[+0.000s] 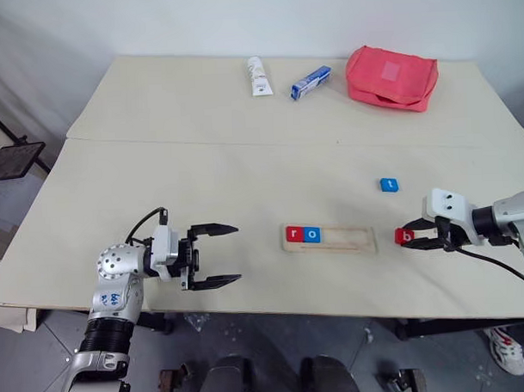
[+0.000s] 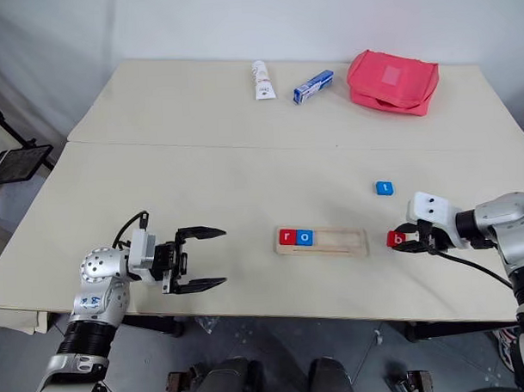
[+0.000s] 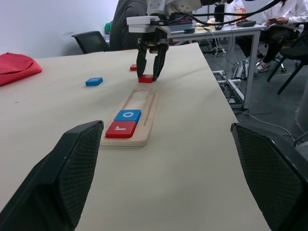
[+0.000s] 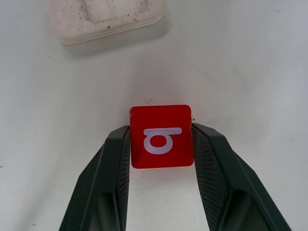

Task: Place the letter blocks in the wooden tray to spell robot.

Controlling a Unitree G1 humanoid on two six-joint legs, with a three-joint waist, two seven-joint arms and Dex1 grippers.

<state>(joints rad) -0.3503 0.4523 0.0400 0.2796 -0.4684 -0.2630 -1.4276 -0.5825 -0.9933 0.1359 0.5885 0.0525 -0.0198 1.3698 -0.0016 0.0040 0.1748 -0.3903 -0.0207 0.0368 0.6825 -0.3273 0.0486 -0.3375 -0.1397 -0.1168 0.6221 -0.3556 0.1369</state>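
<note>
The wooden tray (image 1: pixel 345 238) lies near the table's front, with a red "r" block (image 1: pixel 293 234) and a blue "o" block (image 1: pixel 312 235) side by side at its left end. Just right of the tray, a red "b" block (image 4: pixel 161 136) rests on the table, and my right gripper (image 1: pixel 407 236) is shut on it, one finger pressed against each side. A blue "t" block (image 1: pixel 389 185) lies farther back. The left wrist view shows another red block (image 3: pixel 133 67) beyond the right gripper. My left gripper (image 1: pixel 221 253) hovers left of the tray, open and empty, pointing toward it.
At the back of the table lie a white tube (image 1: pixel 259 76), a blue-and-white box (image 1: pixel 310 82) and a red pouch (image 1: pixel 391 77). The table's front edge runs just below both grippers. A seated person (image 3: pixel 288 14) and desks show beyond the table's right end.
</note>
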